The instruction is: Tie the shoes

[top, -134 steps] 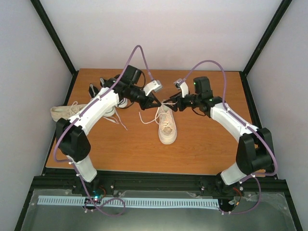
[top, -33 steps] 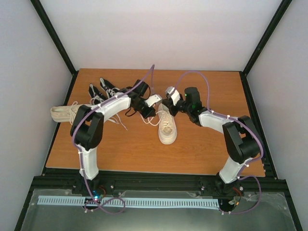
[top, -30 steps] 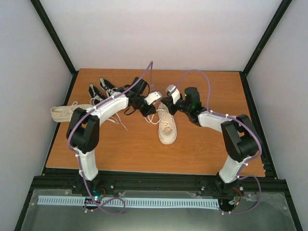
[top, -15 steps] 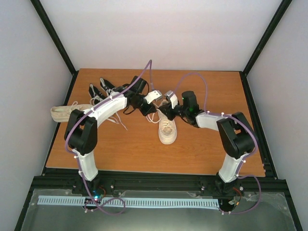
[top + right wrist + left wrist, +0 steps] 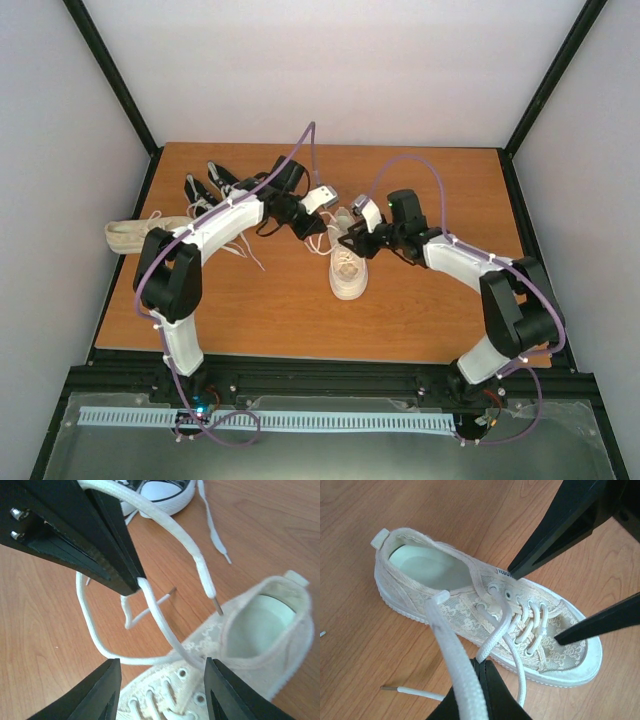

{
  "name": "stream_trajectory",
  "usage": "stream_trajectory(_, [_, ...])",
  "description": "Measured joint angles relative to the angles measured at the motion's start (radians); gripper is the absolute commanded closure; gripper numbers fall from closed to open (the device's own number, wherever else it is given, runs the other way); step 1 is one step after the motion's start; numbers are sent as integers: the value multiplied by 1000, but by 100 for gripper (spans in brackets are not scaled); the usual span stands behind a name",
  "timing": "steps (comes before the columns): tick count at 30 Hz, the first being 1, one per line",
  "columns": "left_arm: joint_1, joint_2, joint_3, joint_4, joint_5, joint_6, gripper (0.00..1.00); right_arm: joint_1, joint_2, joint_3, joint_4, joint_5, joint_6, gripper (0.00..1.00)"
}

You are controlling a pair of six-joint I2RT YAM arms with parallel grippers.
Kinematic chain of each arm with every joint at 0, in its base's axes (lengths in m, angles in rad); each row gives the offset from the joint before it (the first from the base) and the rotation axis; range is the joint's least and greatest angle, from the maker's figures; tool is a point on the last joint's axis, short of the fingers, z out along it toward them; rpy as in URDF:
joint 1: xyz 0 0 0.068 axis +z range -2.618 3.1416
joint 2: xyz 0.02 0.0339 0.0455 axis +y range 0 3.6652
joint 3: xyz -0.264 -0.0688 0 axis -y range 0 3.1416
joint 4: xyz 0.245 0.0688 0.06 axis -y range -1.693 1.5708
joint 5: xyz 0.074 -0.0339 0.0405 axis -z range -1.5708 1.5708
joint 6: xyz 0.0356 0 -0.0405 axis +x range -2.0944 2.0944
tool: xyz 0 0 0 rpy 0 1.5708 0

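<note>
A cream lace-up shoe [image 5: 348, 268] lies mid-table, toe toward me; it also shows in the left wrist view [image 5: 470, 597] and the right wrist view [image 5: 260, 645]. My left gripper [image 5: 308, 230] hangs just left of the shoe's heel. In the left wrist view it [image 5: 481, 664] is shut on a white lace [image 5: 492, 637] that runs up from the top eyelets. My right gripper [image 5: 350, 245] is open over the shoe's upper eyelets, its fingers [image 5: 107, 690] either side of the pulled lace [image 5: 165, 625]. A second cream shoe [image 5: 135, 235] lies at the left edge. Two black shoes [image 5: 215, 185] lie at the back left.
A loose lace end with a metal tip [image 5: 207, 587] hangs over the shoe's heel opening, and another lace loop [image 5: 95, 630] lies on the wooden table [image 5: 430, 310]. A black shoe's white toe cap [image 5: 165, 492] lies just beyond the left gripper.
My right gripper has moved nearer, from the shoe's heel to over its eyelets. My left gripper has stayed beside the heel, holding the lace.
</note>
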Motion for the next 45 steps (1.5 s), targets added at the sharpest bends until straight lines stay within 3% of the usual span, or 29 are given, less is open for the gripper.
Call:
stream_trajectory(6, [0, 0, 6, -9, 10, -2, 99, -23, -108, -41, -29, 42, -43, 53])
stream_trajectory(11, [0, 0, 31, -48, 13, -28, 99, -15, -170, -125, 116, 51, -85, 52])
stream_trajectory(20, [0, 1, 66, -77, 19, -51, 99, 24, -20, -157, 340, 77, -188, 51])
stream_trajectory(25, [0, 1, 66, -80, 19, -51, 99, 26, 17, -143, 356, 67, -214, 62])
stream_trajectory(31, [0, 5, 68, -83, 27, -51, 99, 33, 49, -123, 384, 70, -220, 66])
stream_trajectory(36, [0, 19, 69, -91, 36, -51, 99, 44, 88, -100, 394, 84, -223, 95])
stream_trajectory(40, [0, 21, 69, -93, 34, -49, 99, 45, 86, -102, 410, 104, -223, 97])
stream_trajectory(45, [-2, 32, 69, -92, -23, -34, 79, 45, 59, -135, 412, 107, -235, 97])
